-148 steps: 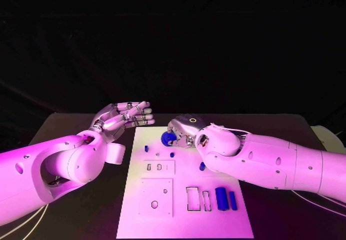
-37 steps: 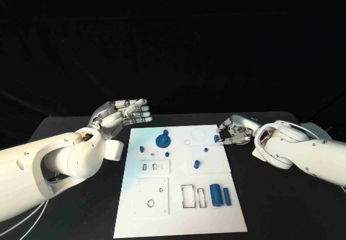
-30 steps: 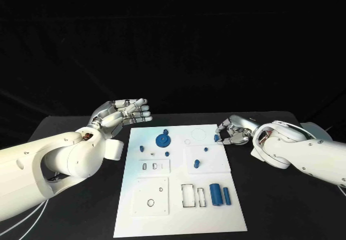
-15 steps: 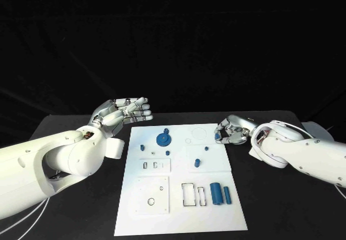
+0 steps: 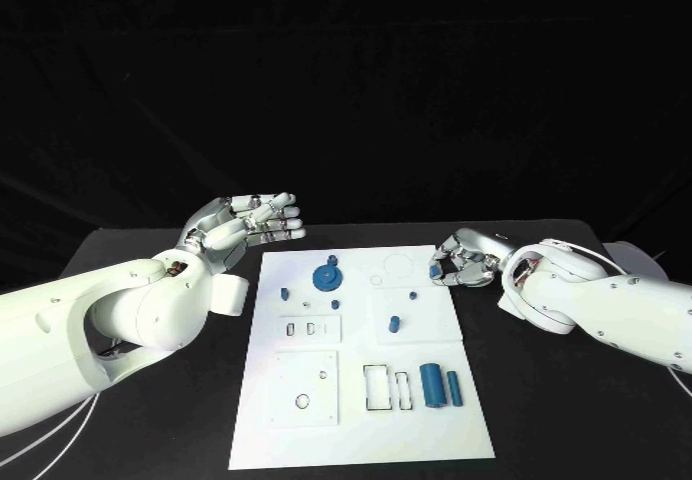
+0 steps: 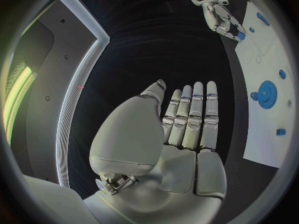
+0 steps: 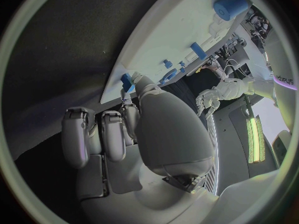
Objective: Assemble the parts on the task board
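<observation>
pinching a small blue part (image 5: 434,275), right hand (image 5: 464,259) fingers curled; left hand (image 5: 242,226) fingers spread, holding nothing

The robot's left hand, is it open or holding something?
Open. The left hand is raised beside the task board, its fingers stretched out straight side by side with nothing between them.

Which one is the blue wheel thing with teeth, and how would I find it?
Start at the white task board in the middle of the black table, then go to its far end, on the side of the raised left hand. The gear lies flat there: round, with a toothed rim, and wider than the small blue pegs beside it.
</observation>
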Controlling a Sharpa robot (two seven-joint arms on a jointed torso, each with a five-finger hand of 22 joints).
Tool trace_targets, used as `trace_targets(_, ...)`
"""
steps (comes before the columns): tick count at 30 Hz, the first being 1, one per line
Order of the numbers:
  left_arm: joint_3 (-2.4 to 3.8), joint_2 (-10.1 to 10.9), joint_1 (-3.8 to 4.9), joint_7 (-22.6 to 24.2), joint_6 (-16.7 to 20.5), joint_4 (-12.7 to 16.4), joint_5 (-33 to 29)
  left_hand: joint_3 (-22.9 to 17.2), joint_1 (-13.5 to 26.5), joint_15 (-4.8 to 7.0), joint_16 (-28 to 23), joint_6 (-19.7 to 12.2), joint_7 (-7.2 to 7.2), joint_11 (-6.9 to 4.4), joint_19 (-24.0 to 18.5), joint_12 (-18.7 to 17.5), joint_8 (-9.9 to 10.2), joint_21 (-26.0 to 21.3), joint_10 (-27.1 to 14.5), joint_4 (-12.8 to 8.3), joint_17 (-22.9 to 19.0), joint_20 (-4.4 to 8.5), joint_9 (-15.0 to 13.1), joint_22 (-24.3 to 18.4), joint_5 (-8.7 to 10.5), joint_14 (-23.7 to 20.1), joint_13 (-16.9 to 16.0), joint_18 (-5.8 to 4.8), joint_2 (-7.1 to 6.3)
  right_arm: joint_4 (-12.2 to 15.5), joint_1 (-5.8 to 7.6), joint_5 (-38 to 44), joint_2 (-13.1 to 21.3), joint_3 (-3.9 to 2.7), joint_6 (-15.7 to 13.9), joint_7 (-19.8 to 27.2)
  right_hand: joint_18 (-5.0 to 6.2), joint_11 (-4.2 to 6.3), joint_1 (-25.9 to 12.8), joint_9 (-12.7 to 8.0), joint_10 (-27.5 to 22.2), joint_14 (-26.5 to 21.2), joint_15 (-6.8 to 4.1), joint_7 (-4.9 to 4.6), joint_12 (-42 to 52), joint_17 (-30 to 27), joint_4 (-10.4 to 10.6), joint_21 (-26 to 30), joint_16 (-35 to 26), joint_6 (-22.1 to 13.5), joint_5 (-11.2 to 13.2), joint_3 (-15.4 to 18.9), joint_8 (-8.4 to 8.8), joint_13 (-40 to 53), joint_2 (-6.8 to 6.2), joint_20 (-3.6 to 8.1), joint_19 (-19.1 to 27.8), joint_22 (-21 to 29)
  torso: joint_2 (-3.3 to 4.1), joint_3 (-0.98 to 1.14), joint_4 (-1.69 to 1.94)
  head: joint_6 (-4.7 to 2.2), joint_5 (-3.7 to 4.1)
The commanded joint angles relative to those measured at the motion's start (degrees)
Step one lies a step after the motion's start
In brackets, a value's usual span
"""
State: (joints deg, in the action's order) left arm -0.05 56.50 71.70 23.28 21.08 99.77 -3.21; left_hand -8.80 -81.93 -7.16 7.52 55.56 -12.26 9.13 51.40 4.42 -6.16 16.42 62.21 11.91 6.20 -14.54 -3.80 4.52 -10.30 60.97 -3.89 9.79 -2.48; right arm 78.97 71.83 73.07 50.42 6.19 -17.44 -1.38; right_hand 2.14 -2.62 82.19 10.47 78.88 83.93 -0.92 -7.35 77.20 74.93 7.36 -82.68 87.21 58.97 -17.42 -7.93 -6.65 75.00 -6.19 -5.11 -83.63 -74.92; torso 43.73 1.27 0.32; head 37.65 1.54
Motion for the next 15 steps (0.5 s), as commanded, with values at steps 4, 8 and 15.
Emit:
trace_targets(4, 0.02, -0.1, 0.04, 0.2, -1.1, 0.0, 0.0, 0.0, -0.4, -0.31, -0.4, 0.0, -0.39, 0.44, 0.0, -0.3, 0.2, -0.3, -0.1, -0.2, 0.1, -0.17, 0.0, -0.1, 0.00, 0.1, 0.0, 0.79, 0.39, -0.1, -0.04, 1.0, -0.2, 0.00, 0.7, 0.1, 0.10, 0.05, 0.1, 0.1, 0.3, 5.0, -0.38, 0.08, 0.2, 10.4, -0.2, -0.3, 0.3, 0.5, 0.3, -0.5, -0.24, 1.1, 0.64, 0.01, -0.4, -8.1, -0.01, 0.02, -0.01, 0.11, 0.02)
trace_targets(8, 0.02, 0.0, 0.04, 0.1, -1.1, -0.1, 0.0, -0.1, -0.4, -0.31, -0.4, 0.1, -0.41, 0.44, 0.0, -0.3, 0.3, -0.3, -0.1, -0.2, 0.1, -0.17, 0.0, -0.1, -0.01, 0.1, 0.0, 0.79, 0.42, -0.2, -0.04, 1.1, -0.3, 0.00, 0.6, 0.1, 0.10, 0.06, 0.1, 0.1, 0.2, 5.0, -0.38, 0.08, 0.2, 10.4, -0.2, -0.3, 0.3, 0.5, 0.3, -0.5, -0.24, 1.1, 0.64, 0.01, -0.4, -8.1, 0.00, 0.04, 0.06, 0.12, 0.08)
trace_targets(15, 0.02, 0.0, 0.04, 0.1, -1.1, -0.2, 0.0, -0.1, -0.4, -0.31, -0.4, 0.1, -0.41, 0.44, 0.0, -0.4, 0.3, -0.3, -0.1, -0.2, 0.1, -0.17, 0.0, -0.1, -0.01, 0.1, 0.0, 0.79, 0.43, -0.2, -0.04, 1.1, -0.4, 0.00, 0.1, 0.0, 0.05, 0.18, 0.2, 0.1, 0.5, 5.0, -0.48, 0.25, 0.4, 10.5, -0.3, -0.5, 0.3, 1.0, 0.5, -1.2, -0.34, 1.3, 0.98, 0.10, -0.5, -8.3, -0.01, 0.04, 0.06, 0.24, 0.04)
